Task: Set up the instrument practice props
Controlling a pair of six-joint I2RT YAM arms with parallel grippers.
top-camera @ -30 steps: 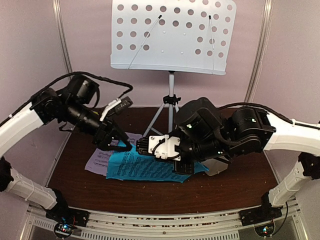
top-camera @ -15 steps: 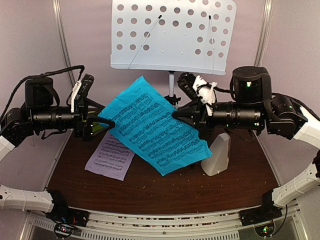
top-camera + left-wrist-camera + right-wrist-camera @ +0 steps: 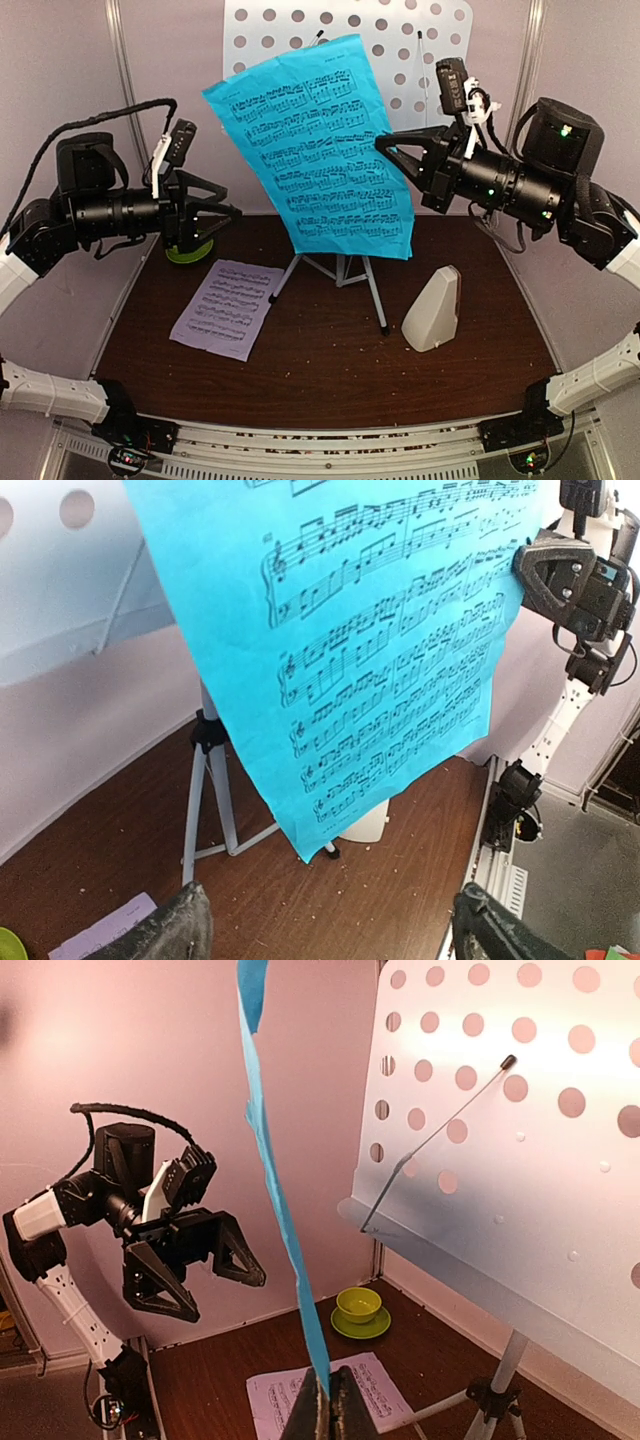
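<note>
My right gripper (image 3: 385, 145) is shut on the right edge of the cyan sheet-music page (image 3: 315, 145) and holds it up in front of the white perforated music stand (image 3: 410, 40). In the right wrist view the page (image 3: 280, 1200) shows edge-on, pinched between the fingertips (image 3: 329, 1400). My left gripper (image 3: 228, 212) is open and empty, left of the page; its fingers (image 3: 170, 935) frame the left wrist view below the page (image 3: 380, 650). The lilac page (image 3: 222, 308) lies flat on the table. The cream metronome (image 3: 435, 310) stands at the right.
A lime-green bowl and saucer (image 3: 360, 1312) sit at the back left of the table, partly hidden behind my left gripper in the top view (image 3: 185, 252). The stand's silver tripod legs (image 3: 340, 270) spread over the middle of the brown table (image 3: 330, 380).
The right gripper has lifted the cyan page from mid-height up in front of the stand's desk. The left gripper has let go of the page and is open, apart from it.
</note>
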